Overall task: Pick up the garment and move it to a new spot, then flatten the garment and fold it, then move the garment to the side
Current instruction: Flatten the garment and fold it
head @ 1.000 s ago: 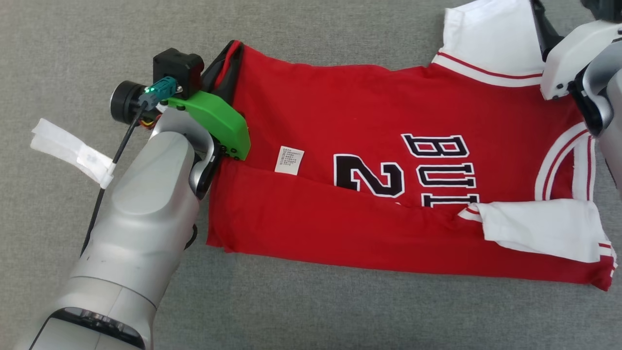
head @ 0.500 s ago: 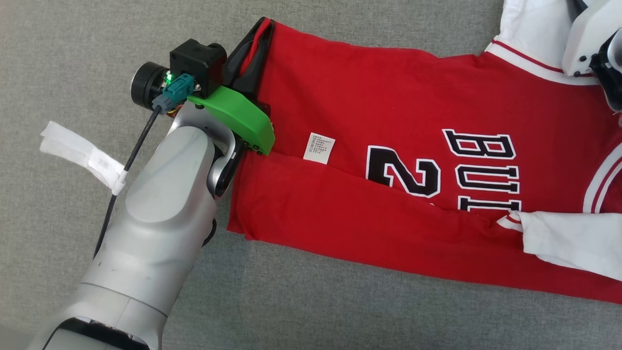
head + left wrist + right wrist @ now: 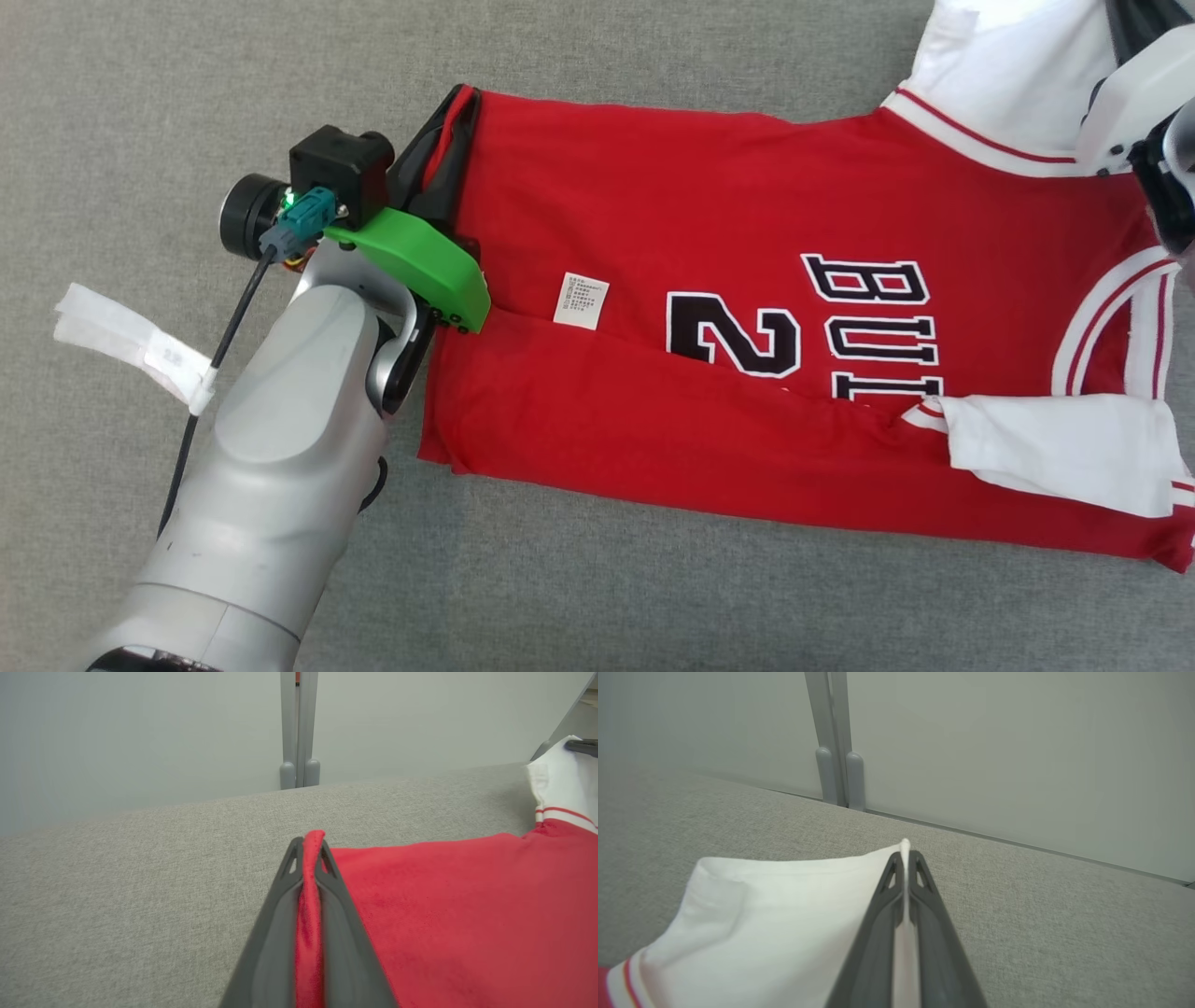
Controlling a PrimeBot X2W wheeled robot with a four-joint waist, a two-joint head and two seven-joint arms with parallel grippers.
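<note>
Where the red jersey (image 3: 709,215) lies spread on the grey cloth surface (image 3: 653,597), its hem end is at the left and its collar end at the right. Its near long edge is folded up over the body, covering the near part of the black number and letters (image 3: 794,327).

The left gripper (image 3: 312,843) is pressed together on the far left corner of the hem, and a ridge of red cloth stands up between its two dark fingers. The right gripper (image 3: 905,855) pinches the edge of the far white sleeve (image 3: 1008,84), with a thin line of white cloth showing between its fingers. In the head view that gripper is cut off at the far right edge, so whether the sleeve is lifted off the surface is hard to tell.

The near white sleeve (image 3: 1055,448) lies folded onto the red at the near right. A small white care label (image 3: 581,301) sits on the red just beside the fold line, toward the left end. A strip of white tape (image 3: 131,331) hangs on the left arm's cable. Beyond the far edge of the surface stands a pale wall with a grey post (image 3: 299,728).
</note>
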